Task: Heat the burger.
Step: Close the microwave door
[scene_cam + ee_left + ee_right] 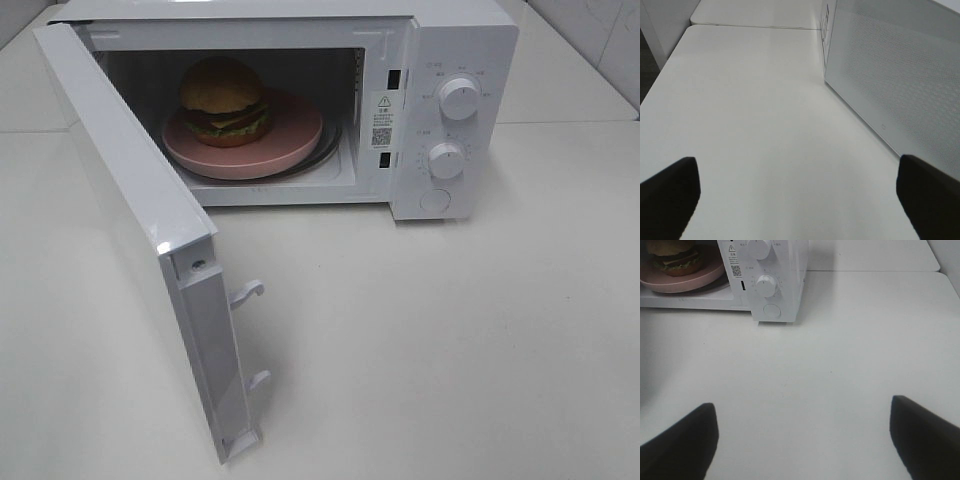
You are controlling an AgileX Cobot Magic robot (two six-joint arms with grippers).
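Fingers [667,195] spread, both empty | white table [450,340] (tiled wall [612,40] behind) | burger [221,92] in microwave [465,40]

I see all 3 views bright and evenly lit, with soft white light that seems to come from above. The table [450,330] looks almost washed out and its shadows are faint; a pale grey shade lies left of the open door [130,220]. 1 small glare spot sits on the near top corner of the door. Inside the microwave [470,100] it is dimmer, yet the burger [222,98] is sharp. In the wrist views the left fingers [667,197] and the right fingers [925,437] are dark, blurred shapes, out of focus.
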